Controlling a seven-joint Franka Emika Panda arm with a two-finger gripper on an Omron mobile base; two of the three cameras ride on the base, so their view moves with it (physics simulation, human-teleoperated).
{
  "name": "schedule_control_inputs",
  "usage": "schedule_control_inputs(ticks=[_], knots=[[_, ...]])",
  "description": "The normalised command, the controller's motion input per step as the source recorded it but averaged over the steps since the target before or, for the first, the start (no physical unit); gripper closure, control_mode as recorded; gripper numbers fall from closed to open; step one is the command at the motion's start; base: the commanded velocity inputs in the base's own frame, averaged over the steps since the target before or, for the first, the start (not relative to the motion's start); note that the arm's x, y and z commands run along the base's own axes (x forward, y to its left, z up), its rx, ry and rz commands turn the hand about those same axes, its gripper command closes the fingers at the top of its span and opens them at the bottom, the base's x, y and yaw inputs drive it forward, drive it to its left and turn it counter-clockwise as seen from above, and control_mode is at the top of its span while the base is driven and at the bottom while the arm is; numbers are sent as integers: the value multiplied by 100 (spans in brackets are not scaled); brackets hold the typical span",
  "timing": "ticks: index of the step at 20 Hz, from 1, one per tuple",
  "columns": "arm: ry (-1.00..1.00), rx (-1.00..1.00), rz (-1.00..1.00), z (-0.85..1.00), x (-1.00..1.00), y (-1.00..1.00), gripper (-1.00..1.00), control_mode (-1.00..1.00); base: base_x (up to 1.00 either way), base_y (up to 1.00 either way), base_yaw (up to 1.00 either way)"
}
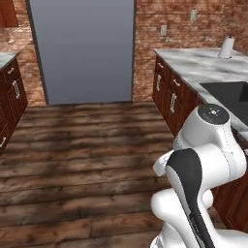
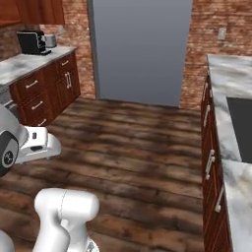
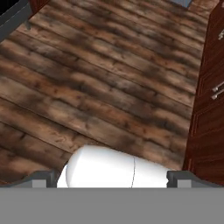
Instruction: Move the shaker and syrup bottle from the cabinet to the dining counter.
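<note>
The shaker, the syrup bottle and the dining counter are out of view. A reddish-brown wall cabinet (image 2: 42, 11) hangs above the left kitchen counter, with just its lower edge showing; a corner of it also appears in the left base view (image 1: 7, 12). My gripper (image 3: 113, 179) points down at the wooden floor, and its two dark fingertips (image 3: 41, 178) stand wide apart with nothing between them. The white arm (image 1: 203, 160) is folded up close over the base.
A tall grey panel (image 1: 82, 48) stands straight ahead against the brick wall. The marble kitchen countertop (image 1: 193, 63) on the right carries a black cooktop (image 1: 227, 94) and a white paper roll (image 1: 225, 47). A coffee machine (image 2: 32, 42) sits on the left counter (image 2: 19, 66). Open wooden floor (image 2: 133, 147) lies between the counters.
</note>
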Motion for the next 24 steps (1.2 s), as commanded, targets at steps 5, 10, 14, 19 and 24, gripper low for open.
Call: schedule_control_inputs(ticks=[5,10,14,19,24], knots=[[0,0,0,0,0,0,-100,100,83,1,35],[0,0,0,0,0,0,-100,100,80,5,38],[0,0,0,0,0,0,-100,100,79,7,37],[0,0,0,0,0,0,-100,100,85,3,32],[0,0,0,0,0,0,-100,100,88,0,24]])
